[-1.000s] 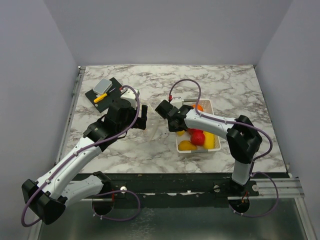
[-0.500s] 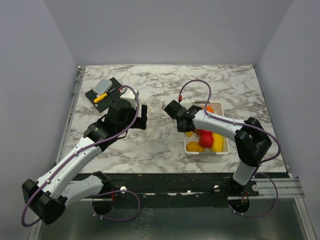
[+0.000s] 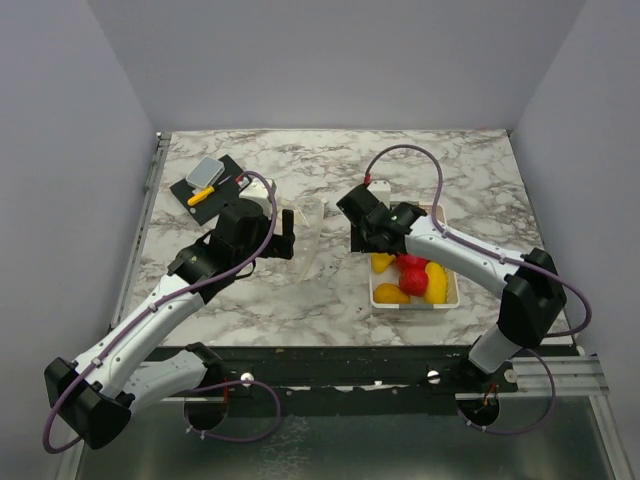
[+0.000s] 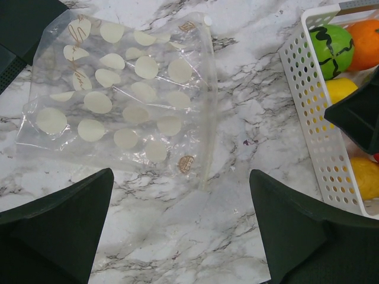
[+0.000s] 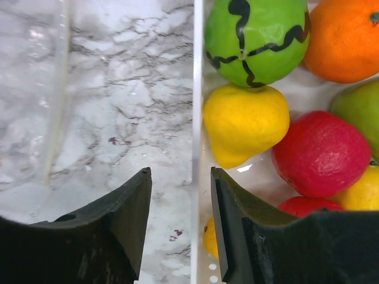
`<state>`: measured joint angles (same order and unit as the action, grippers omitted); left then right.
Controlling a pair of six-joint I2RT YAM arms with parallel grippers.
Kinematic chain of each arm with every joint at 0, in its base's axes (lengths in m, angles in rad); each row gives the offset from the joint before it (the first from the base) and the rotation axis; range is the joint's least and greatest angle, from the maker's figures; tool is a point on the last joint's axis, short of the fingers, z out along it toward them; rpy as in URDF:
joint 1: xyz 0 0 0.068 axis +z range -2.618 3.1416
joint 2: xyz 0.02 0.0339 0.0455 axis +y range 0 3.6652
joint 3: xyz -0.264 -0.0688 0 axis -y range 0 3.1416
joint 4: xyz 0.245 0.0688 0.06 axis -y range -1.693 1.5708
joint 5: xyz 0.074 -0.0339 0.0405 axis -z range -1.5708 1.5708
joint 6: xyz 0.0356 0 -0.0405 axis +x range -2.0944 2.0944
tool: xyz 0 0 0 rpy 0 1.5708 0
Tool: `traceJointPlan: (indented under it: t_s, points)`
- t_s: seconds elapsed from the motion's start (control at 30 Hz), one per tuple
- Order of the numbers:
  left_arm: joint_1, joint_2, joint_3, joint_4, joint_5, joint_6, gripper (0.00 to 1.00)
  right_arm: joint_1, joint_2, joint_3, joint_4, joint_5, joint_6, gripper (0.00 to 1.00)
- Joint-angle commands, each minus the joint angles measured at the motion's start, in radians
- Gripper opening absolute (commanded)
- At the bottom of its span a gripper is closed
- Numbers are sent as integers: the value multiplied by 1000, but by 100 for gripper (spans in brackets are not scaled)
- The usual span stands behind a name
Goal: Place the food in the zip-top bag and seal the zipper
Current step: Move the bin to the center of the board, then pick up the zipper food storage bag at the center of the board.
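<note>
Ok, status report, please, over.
Left fingers open near clear floppy zip-top bag, flat, empty. Right fingers open, above wall of white perforated plastic tray. Glossy plastic toy fruits in tray.

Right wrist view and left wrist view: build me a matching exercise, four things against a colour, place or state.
Things:
1 zip-top bag
2 left pincer
3 right pincer
4 black-lined fruit

States:
a green
b above the white tray wall
c flat and empty on the marble table
d wide open, near the bag

Pairs: 1-c; 2-d; 3-b; 4-a
</note>
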<state>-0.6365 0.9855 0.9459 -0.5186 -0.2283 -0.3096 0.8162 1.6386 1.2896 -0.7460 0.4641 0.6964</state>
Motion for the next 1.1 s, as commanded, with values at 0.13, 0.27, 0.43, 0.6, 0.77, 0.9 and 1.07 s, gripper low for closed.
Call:
traceJointPlan:
  t_s: [0.13, 0.27, 0.43, 0.6, 0.77, 0.9, 1.07]
  points:
    - [-2, -33, -14, -7, -39, -30, 99, -4, -86, 97, 16, -179, -27, 57]
    - [-2, -33, -5, -18, -66, -34, 99, -5, -82, 114, 58, -242, -13, 63]
    - [-2, -10, -2, -18, -129, -38, 92, -5, -59, 118, 88, -292, 29, 69]
    - [-2, 61, 22, -23, -167, -69, 91, -5, -71, 88, 96, -290, 32, 74]
    - [-2, 156, 41, -23, -187, -118, 90, -5, -98, 63, 67, -240, 40, 77]
    - [-1, 239, 64, -22, -220, -159, 87, -5, -128, 38, 55, -216, 34, 79]
    - [3, 348, 104, -4, -265, -194, 81, -5, -155, 9, 58, -200, 18, 80]
